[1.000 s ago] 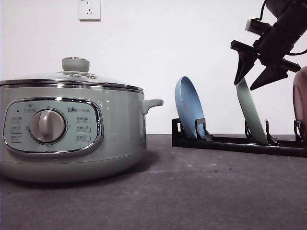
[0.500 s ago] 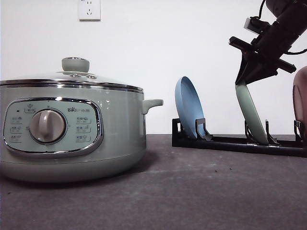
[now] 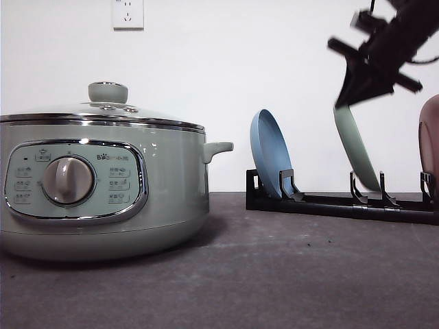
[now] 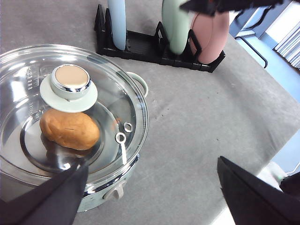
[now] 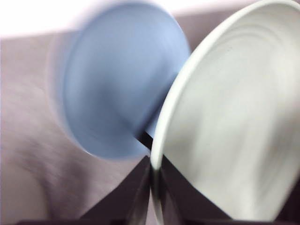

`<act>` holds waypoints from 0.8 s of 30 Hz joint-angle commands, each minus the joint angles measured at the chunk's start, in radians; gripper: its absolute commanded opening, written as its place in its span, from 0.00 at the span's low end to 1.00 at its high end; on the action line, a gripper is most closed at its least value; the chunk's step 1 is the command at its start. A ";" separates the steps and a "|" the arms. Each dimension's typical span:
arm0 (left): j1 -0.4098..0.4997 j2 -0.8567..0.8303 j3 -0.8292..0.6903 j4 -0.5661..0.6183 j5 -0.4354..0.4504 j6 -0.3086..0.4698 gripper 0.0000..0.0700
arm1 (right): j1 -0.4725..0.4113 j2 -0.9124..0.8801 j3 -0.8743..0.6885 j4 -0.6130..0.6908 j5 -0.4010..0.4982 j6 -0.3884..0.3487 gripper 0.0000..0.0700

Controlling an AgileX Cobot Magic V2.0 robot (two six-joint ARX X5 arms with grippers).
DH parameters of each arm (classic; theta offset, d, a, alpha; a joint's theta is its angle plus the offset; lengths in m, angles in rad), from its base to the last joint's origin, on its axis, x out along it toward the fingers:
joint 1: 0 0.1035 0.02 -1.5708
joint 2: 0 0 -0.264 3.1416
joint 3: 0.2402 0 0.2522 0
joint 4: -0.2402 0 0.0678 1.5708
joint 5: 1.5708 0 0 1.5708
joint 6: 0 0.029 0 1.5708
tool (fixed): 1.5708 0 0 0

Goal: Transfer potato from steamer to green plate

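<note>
The pale-green steamer (image 3: 103,185) stands at the left with its glass lid (image 4: 70,89) on. Through that lid I see the orange-brown potato (image 4: 69,130) lying on the inner tray. My left gripper (image 4: 150,201) hovers above the steamer, open, with nothing between its dark fingers (image 4: 47,197). The green plate (image 3: 357,147) stands on edge, tilted, just above its slot in the black rack (image 3: 336,202). My right gripper (image 3: 341,103) is shut on the plate's top rim. In the right wrist view the gripper (image 5: 152,164) pinches the rim of the green plate (image 5: 234,126).
A blue plate (image 3: 271,154) stands upright in the rack to the left of the green one. A pink dish (image 3: 431,147) stands at the rack's right end. The steamer's side handle (image 3: 218,149) points toward the rack. Dark table (image 3: 295,267) lies between steamer and rack.
My right gripper went from open around the green plate's rim to shut on it. It then rose, lifting the plate a little out of its rack slot. The steamer is unchanged.
</note>
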 commanded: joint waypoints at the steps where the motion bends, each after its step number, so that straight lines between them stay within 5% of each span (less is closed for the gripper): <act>1: -0.003 0.007 0.022 0.006 0.003 0.006 0.81 | 0.008 -0.025 0.044 0.003 -0.005 0.001 0.01; 13: -0.003 0.008 0.022 0.007 0.003 0.007 0.81 | 0.105 -0.168 0.143 -0.192 -0.015 -0.078 0.01; 24: -0.003 0.008 0.022 0.007 0.003 0.010 0.81 | 0.301 -0.311 0.143 -0.509 0.184 -0.265 0.01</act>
